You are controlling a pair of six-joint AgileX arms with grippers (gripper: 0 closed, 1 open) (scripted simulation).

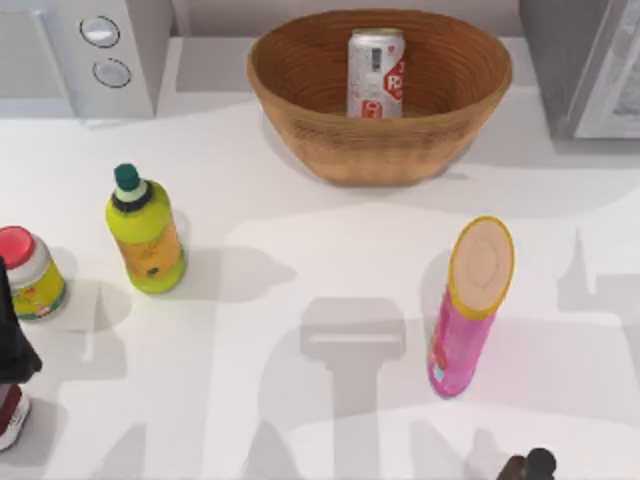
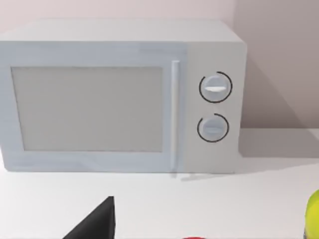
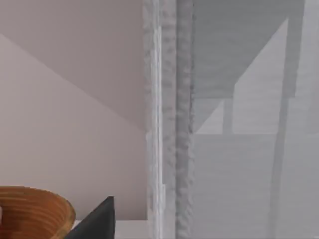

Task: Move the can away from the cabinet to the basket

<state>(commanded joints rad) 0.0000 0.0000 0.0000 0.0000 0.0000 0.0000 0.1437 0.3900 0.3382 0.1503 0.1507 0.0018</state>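
The silver can (image 1: pixel 376 74) with its red-and-white label stands upright inside the brown wicker basket (image 1: pixel 300 110) at the back middle of the table. The grey cabinet (image 1: pixel 590 70) stands to the basket's right, apart from it. My left gripper (image 1: pixel 12 345) is at the table's left edge, far from the can. At the front edge, right of centre, is a small brown-and-black object. The right wrist view faces the cabinet (image 3: pixel 239 124), with the basket's rim (image 3: pixel 35 196) beside it.
A white microwave (image 1: pixel 90 50) (image 2: pixel 119 97) occupies the back left. A yellow-green bottle (image 1: pixel 146 232) and a red-lidded yellow jar (image 1: pixel 30 272) stand at the left. A tall pink tube (image 1: pixel 468 310) with a yellow rim stands right of centre. Open table lies in the middle.
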